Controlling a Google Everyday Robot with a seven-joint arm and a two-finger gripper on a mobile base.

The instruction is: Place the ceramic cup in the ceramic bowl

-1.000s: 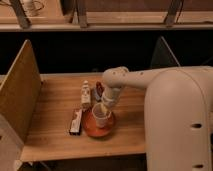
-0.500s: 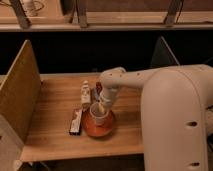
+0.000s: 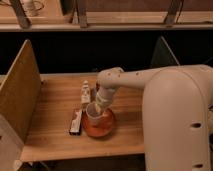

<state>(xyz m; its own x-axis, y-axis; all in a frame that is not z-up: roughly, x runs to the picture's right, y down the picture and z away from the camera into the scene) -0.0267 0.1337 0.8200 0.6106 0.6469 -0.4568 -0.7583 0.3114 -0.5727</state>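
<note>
The ceramic bowl (image 3: 102,127) is a glossy orange-red shallow dish on the wooden table, near its front edge. The ceramic cup (image 3: 93,114) is small and off-white and sits over the bowl's left part, tilted a little. My gripper (image 3: 100,106) comes down from the white arm and is at the cup's rim, right above the bowl. Whether the cup rests on the bowl or hangs just above it is not clear.
A flat dark-and-white package (image 3: 76,121) lies just left of the bowl. A slim white bottle (image 3: 85,92) stands behind it. A wooden side panel (image 3: 17,95) walls the table's left side. My large white arm body (image 3: 175,120) fills the right.
The cup and gripper have shifted slightly left over the bowl. The bowl, package and bottle have stayed put.
</note>
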